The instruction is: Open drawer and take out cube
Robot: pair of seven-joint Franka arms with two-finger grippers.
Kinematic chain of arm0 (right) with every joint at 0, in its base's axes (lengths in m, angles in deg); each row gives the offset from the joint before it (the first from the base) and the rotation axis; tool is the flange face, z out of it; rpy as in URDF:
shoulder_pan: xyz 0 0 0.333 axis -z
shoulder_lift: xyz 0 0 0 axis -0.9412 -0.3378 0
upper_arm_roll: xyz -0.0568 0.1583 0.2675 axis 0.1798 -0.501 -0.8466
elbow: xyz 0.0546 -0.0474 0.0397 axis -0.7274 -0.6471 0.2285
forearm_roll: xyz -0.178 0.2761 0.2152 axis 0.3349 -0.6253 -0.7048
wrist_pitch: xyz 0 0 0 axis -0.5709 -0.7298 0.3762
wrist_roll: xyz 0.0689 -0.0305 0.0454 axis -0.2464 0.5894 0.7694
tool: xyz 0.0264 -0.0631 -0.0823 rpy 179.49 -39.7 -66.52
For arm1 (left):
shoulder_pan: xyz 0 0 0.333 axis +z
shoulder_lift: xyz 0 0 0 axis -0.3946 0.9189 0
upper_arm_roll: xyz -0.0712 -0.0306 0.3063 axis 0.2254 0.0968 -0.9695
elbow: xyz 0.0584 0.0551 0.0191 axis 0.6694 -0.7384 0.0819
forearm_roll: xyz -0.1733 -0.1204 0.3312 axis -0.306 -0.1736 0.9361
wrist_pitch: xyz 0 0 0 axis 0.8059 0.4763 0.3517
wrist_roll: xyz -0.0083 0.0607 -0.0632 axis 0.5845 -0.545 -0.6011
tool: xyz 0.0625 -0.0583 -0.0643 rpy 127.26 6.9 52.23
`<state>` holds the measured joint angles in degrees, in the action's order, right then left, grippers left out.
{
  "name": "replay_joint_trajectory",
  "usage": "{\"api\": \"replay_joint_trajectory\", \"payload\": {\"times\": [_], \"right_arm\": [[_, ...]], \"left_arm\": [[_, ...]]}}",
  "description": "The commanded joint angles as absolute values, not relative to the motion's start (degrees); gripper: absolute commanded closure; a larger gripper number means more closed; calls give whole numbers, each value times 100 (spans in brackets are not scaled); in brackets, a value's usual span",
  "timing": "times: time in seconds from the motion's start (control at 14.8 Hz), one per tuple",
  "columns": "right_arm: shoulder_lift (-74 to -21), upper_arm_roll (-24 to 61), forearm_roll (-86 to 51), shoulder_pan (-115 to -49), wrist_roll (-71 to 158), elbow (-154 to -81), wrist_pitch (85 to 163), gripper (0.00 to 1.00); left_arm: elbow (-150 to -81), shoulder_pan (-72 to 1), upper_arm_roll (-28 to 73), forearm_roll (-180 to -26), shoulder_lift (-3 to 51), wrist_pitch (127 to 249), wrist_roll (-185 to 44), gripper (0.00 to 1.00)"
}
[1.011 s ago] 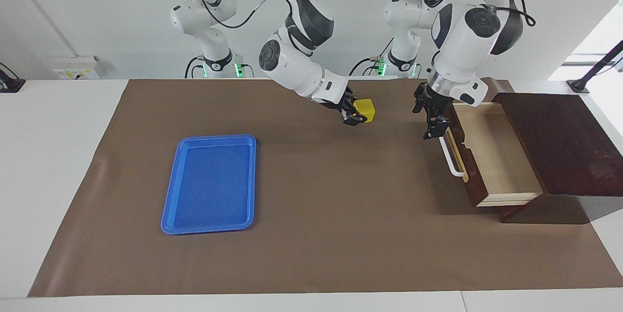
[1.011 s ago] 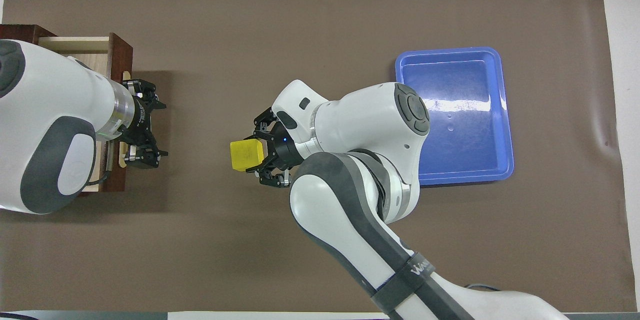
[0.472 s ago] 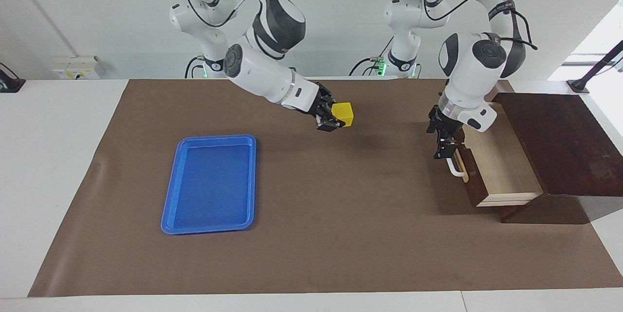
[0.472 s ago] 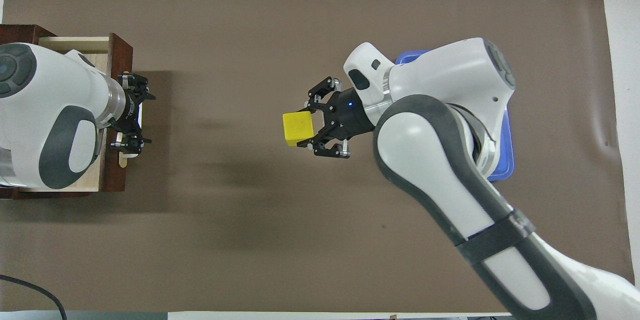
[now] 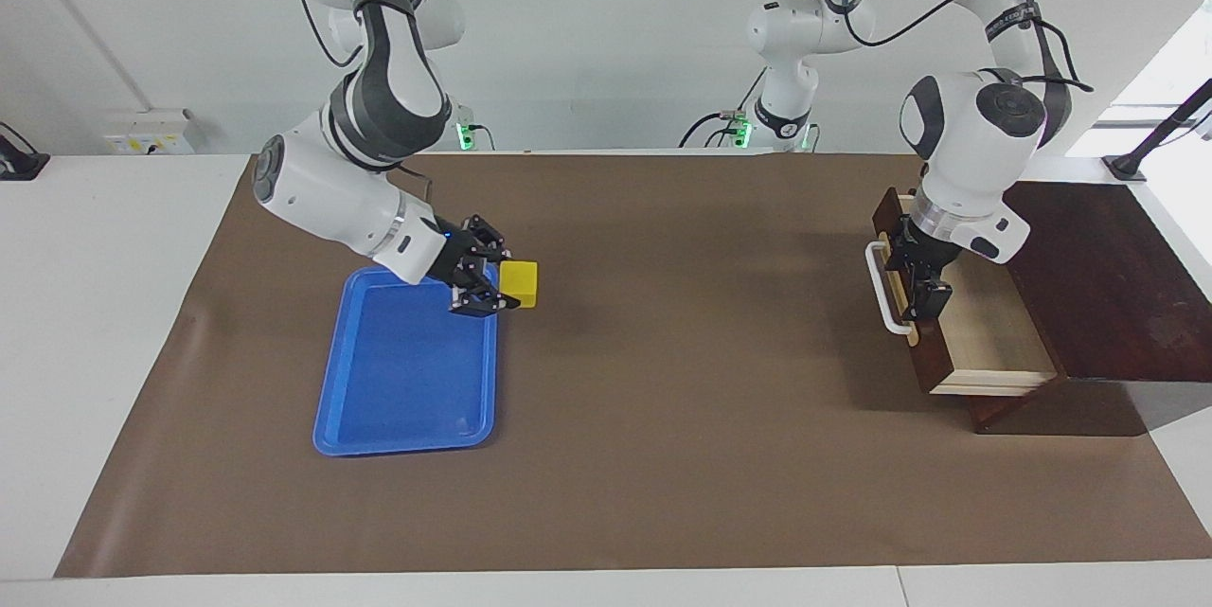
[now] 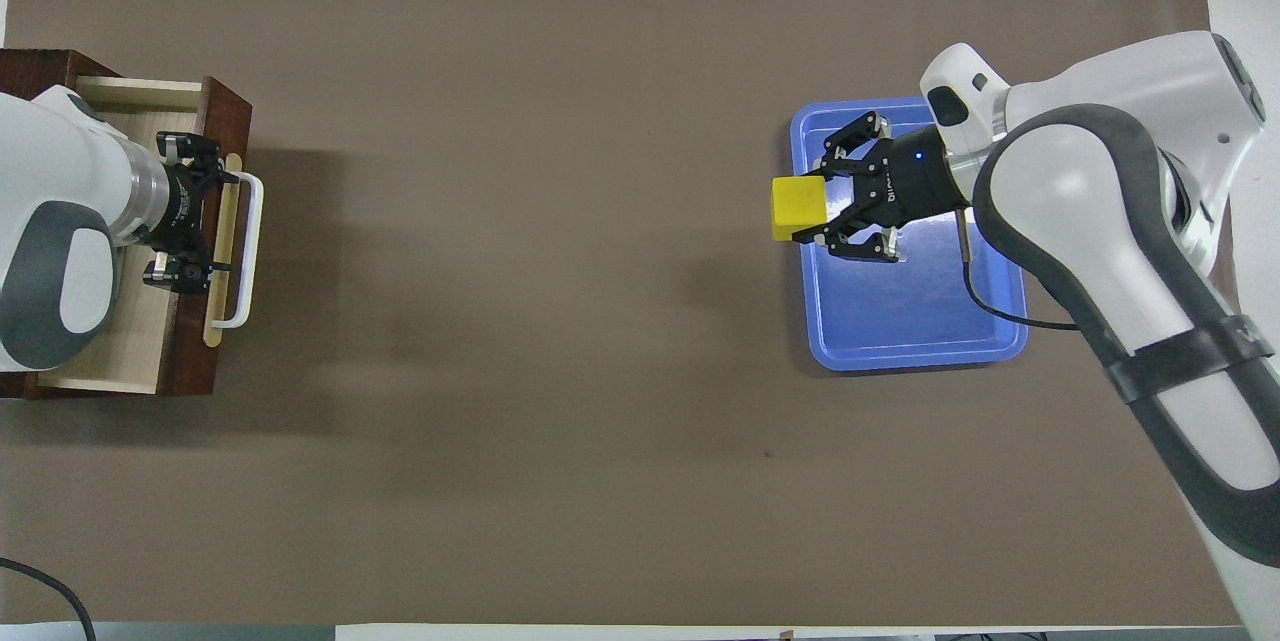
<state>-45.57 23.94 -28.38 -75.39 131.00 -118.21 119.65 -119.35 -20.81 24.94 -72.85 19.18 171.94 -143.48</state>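
**Cube held over tray edge, drawer open**

Brown matting (image 5: 663,455) covers the white table. At the left arm's end, the drawer (image 5: 985,342) stands pulled out of its dark box (image 5: 1108,276); the left gripper (image 5: 923,290) hangs over its front, fingers spread, above the white handle (image 5: 881,290). The right gripper (image 5: 492,283) clamps the yellow cube (image 5: 520,284) in the air over the blue tray (image 5: 379,441) rim.
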Motion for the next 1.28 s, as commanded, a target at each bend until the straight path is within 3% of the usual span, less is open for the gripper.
{"api": "replay_joint_trajectory", "payload": {"times": [0.0,0.27,0.67,1.01,1.21], "right_arm": [[-4210,2313,-2719,-7212,13399,-12519,12393,100],[-3972,2313,-2728,-6798,13627,-13275,12640,100],[-3611,2305,-2964,-6718,14303,-14383,13342,100],[-4015,2305,-3667,-6710,15428,-14525,13633,100],[-4146,2296,-3782,-6718,15815,-14525,13721,100]], "left_arm": [[-11960,-1429,2505,-7064,1947,17396,-14102,0],[-11996,-1024,2505,-7064,1938,17590,-13716,0],[-11944,-857,2505,-7064,1947,17477,-13689,0],[-11302,-1215,2566,-7090,1816,16115,-12831,0],[-11293,-1689,2593,-7134,1377,15545,-11550,0]]}}
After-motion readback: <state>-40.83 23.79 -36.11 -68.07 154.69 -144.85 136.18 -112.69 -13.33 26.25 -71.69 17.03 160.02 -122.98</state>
